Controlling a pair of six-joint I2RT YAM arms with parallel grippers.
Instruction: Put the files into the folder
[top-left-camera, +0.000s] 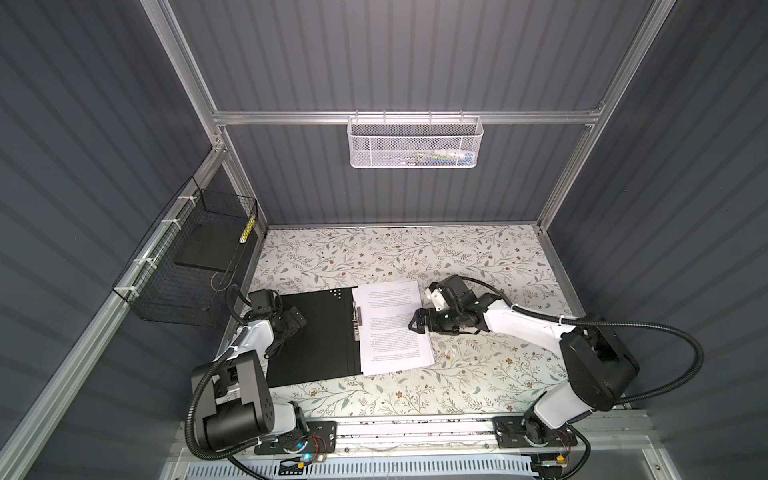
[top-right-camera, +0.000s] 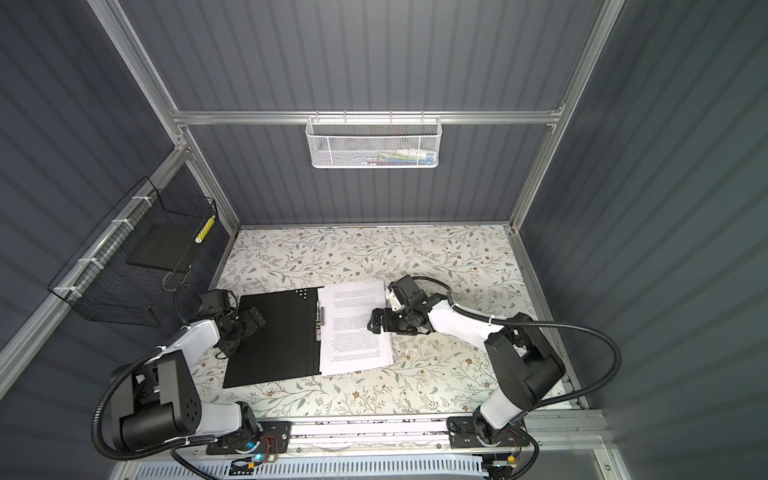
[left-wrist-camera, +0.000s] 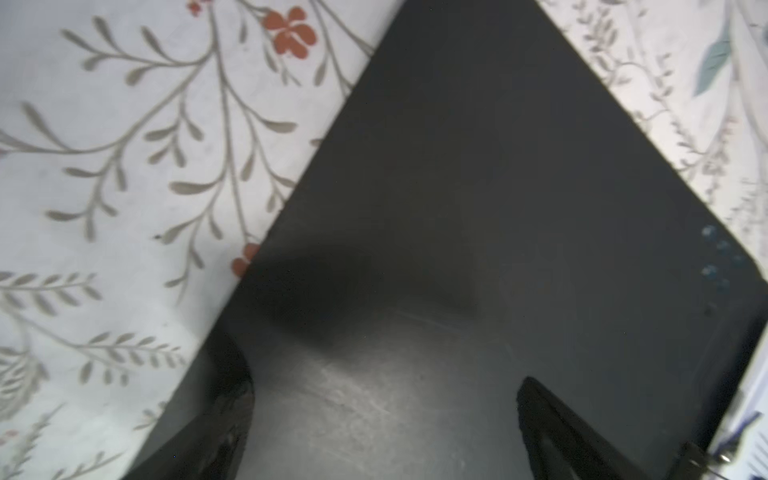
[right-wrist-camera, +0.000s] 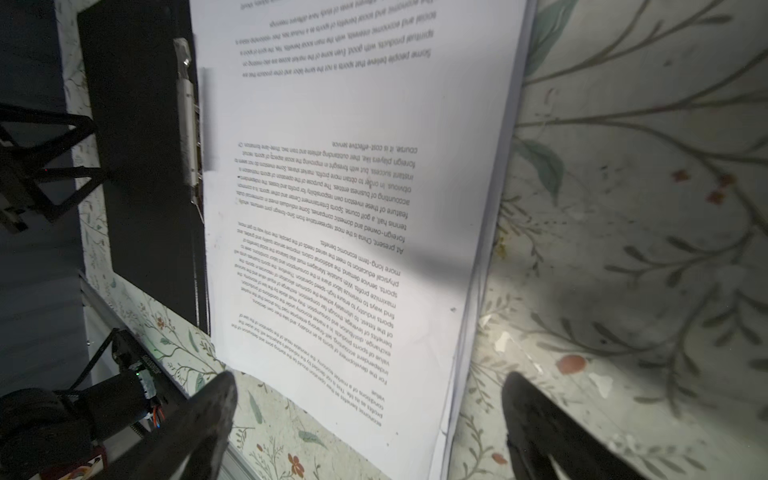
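The folder (top-left-camera: 316, 336) lies open on the table in both top views, black inside facing up, with its metal clip (top-left-camera: 356, 322) along the spine. The files (top-left-camera: 392, 326), a slightly fanned stack of printed white sheets, lie flat just right of the clip and hide what is beneath them. My left gripper (top-left-camera: 300, 321) hovers open over the folder's left cover (left-wrist-camera: 457, 208), nothing between its fingers (left-wrist-camera: 540, 415). My right gripper (top-left-camera: 417, 323) stands open at the right side of the files (right-wrist-camera: 332, 208), holding nothing. The folder's blue outside is hidden.
A black wire basket (top-left-camera: 187, 282) on the left wall holds a plain black slab (top-left-camera: 205, 249). A white mesh basket (top-left-camera: 415, 141) hangs on the back rail. The table (top-left-camera: 478, 374) has a floral cover and is fenced by aluminium posts and grey walls.
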